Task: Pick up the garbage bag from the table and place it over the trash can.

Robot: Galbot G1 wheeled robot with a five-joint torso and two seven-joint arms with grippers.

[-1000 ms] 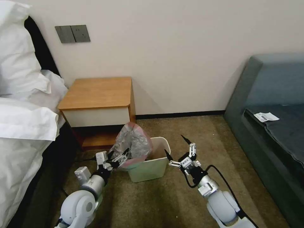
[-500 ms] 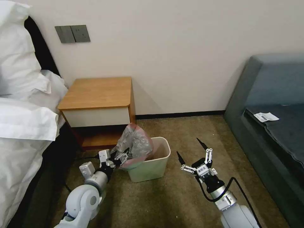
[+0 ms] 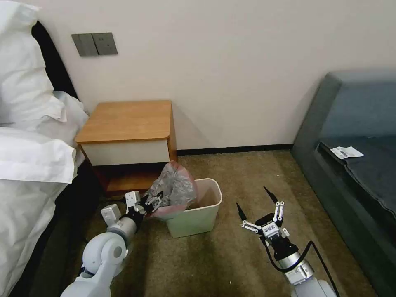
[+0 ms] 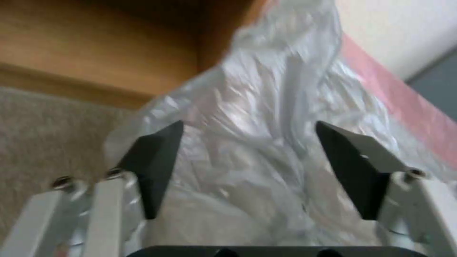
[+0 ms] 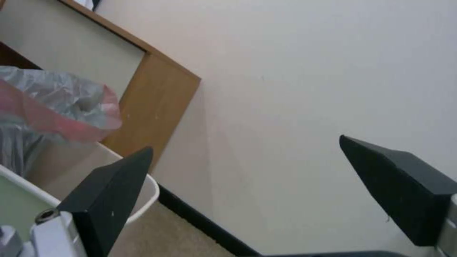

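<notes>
Crinkled, thin translucent grey garbage bag [image 3: 173,192] with pink-red rim band, bunched over the left rim of the trash can [image 3: 197,218], a pale cream-green, tapered, rounded-rectangular plastic bin on olive carpet [image 3: 231,264]. Left tool [image 3: 153,203] at the bag's 8 o'clock, dark pointed fingers [image 4: 157,160] spread against the plastic, not clenched. Right tool [image 3: 255,206] at the bin's 3 o'clock, released, well apart. Orange-brown wooden surface [image 3: 128,120] at the bin's 11 o'clock.

The crinkled translucent grey garbage bag [image 3: 172,190] hides the near-left rim of the pale cream-green plastic trash can [image 3: 197,220]; whether it grips the rim cannot be told.
</notes>
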